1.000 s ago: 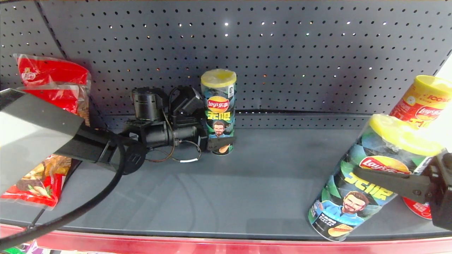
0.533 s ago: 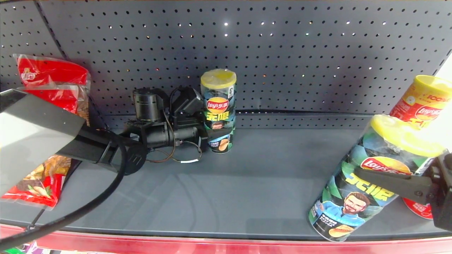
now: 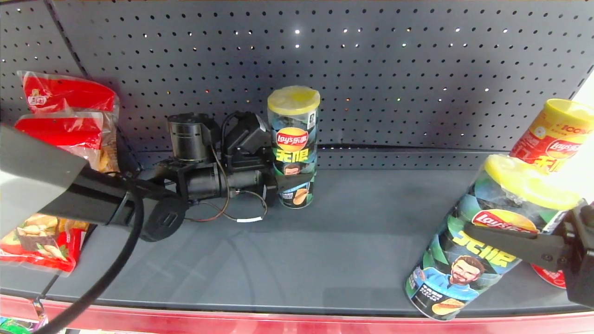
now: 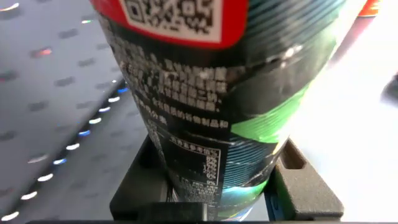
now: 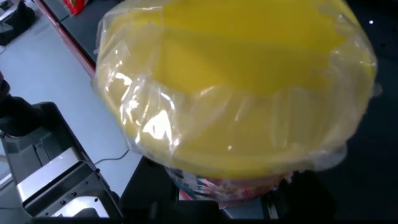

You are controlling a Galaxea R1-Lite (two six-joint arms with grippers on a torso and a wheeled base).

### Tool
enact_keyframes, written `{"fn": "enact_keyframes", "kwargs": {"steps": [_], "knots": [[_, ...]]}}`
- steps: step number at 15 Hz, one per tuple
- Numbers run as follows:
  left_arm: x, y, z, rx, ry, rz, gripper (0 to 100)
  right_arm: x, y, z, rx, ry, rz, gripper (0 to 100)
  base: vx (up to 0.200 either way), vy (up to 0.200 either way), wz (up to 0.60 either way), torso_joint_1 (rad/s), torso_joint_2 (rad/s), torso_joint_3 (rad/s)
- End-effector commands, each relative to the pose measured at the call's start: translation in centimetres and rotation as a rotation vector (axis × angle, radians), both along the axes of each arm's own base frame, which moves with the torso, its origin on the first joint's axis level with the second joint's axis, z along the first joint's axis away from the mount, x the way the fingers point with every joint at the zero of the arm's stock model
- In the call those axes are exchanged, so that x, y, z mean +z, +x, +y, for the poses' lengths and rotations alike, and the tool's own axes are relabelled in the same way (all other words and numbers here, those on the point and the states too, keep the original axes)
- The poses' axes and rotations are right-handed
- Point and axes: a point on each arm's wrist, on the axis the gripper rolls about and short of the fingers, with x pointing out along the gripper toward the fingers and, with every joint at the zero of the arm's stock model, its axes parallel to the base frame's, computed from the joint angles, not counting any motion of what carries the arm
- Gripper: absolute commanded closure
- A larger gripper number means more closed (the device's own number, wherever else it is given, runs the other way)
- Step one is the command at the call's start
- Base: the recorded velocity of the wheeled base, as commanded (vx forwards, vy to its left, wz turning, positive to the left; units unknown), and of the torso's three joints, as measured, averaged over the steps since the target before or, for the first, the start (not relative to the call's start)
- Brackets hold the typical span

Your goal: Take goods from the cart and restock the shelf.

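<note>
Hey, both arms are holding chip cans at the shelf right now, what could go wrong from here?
1. The tilted can in the right gripper has its base near the shelf's front lip; released while leaning, it may topple off.
2. The red can stands close behind it; righting the tilted one could knock it.
3. The left gripper grips the upright can low, so it might tip on release.
</note>
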Motion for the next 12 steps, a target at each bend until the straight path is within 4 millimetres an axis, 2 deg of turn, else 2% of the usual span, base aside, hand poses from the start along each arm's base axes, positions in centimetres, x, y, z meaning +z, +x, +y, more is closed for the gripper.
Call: {"fn": "enact_keyframes", "kwargs": {"steps": [1,5,12], "knots": [[1.0,-3.1,-0.3,-0.041,-0.005,0.009,100,0.1,0.2,0.1,0.001,0.003,-0.006,100,0.0,0.0,0.0,0.0,0.0,0.0],[0.7,-6.3,1.2,-0.037,0.014,0.052,100,1.0,0.9,0.4,-0.001,0.016,-0.037,100,0.0,0.0,0.0,0.0,0.0,0.0],[0.7,-9.8,2.7,-0.041,0.018,0.092,100,1.4,1.7,0.8,0.001,0.015,-0.038,100,0.0,0.0,0.0,0.0,0.0,0.0]]}}
